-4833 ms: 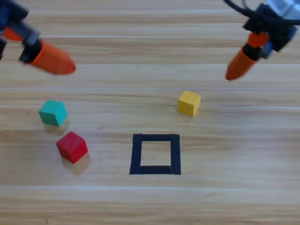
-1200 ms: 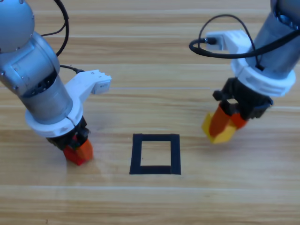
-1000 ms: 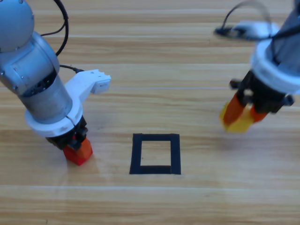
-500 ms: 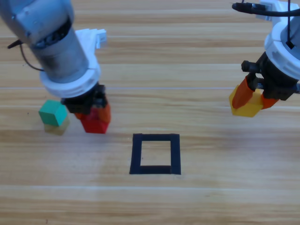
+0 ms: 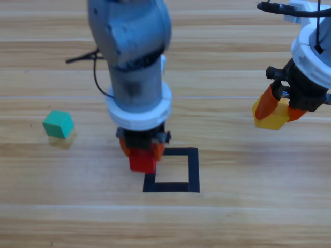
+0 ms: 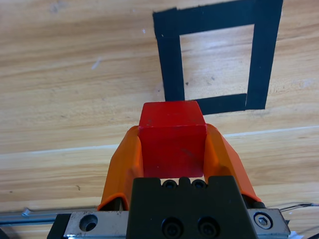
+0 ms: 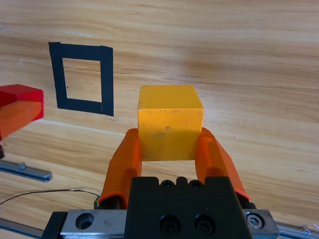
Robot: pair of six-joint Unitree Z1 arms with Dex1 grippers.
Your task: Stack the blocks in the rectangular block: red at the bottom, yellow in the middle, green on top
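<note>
Red cube [image 5: 143, 159] is clamped tight in the left tool [image 5: 142, 155], hanging right over the left edge of the black tape square [image 5: 193, 170]. Over on the right, well clear of the square, the right tool [image 5: 278, 108] has its jaws squeezed on the yellow cube [image 5: 274, 117]. Teal-green cube [image 5: 58, 124] sits alone on the wooden bench [image 5: 232, 217], way off to the left tool's left.
</note>
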